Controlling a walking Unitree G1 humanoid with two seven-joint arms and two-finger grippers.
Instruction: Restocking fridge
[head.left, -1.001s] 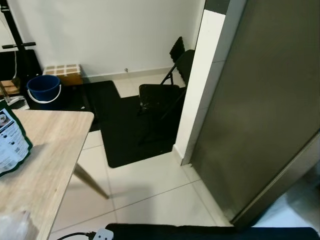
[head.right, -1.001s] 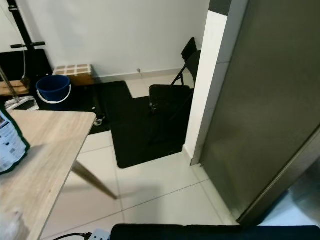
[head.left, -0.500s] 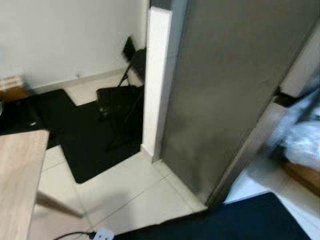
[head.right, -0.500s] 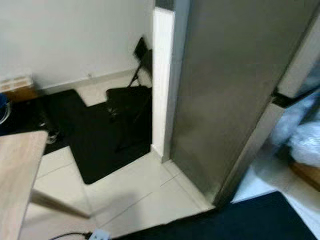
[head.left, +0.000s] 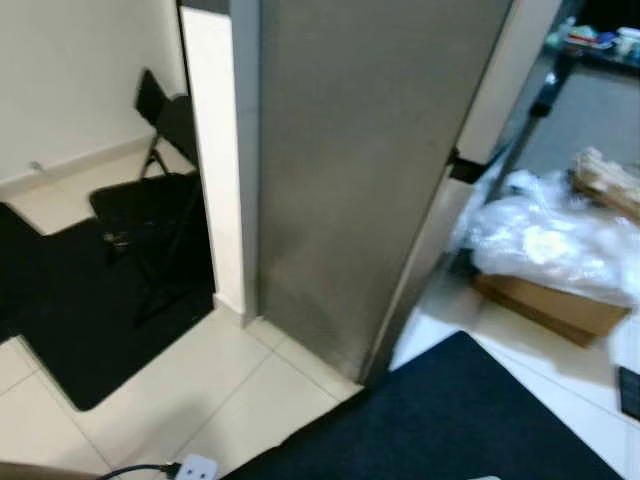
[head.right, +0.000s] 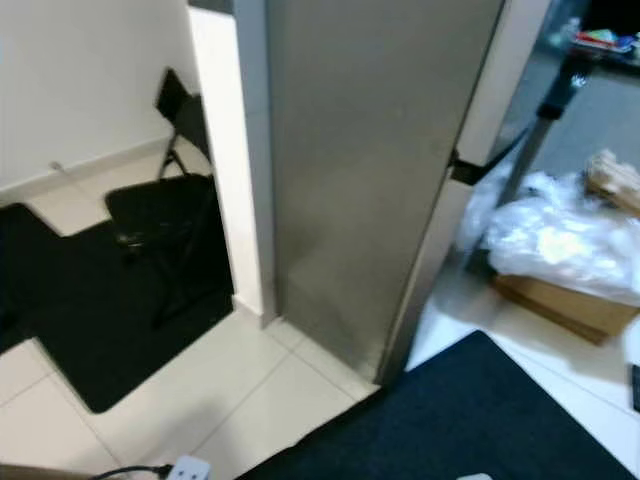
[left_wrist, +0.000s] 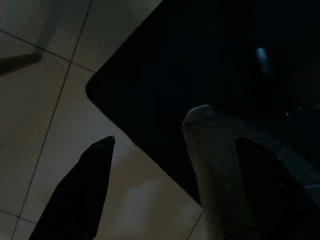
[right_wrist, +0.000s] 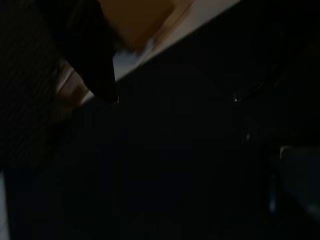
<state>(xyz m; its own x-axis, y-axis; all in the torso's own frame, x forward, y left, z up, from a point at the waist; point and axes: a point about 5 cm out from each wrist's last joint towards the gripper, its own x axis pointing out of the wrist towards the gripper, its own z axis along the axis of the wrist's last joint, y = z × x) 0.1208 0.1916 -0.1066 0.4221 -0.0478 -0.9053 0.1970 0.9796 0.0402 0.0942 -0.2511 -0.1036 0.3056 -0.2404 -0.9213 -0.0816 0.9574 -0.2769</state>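
The left gripper (left_wrist: 172, 142) hangs with fingers apart over a black mat (left_wrist: 200, 60); the right gripper's (right_wrist: 170, 100) fingers cannot be told; the steel fridge (head.left: 360, 150) stands ahead

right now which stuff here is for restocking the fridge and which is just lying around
For the job:
- fridge, its steel side facing the camera
- left end effector, open, hanging over the floor
- right end effector, view too dark to judge

Just lying about:
- folding chair
- black mats
- plastic bag on a cardboard box; contents can't be told
- power plug
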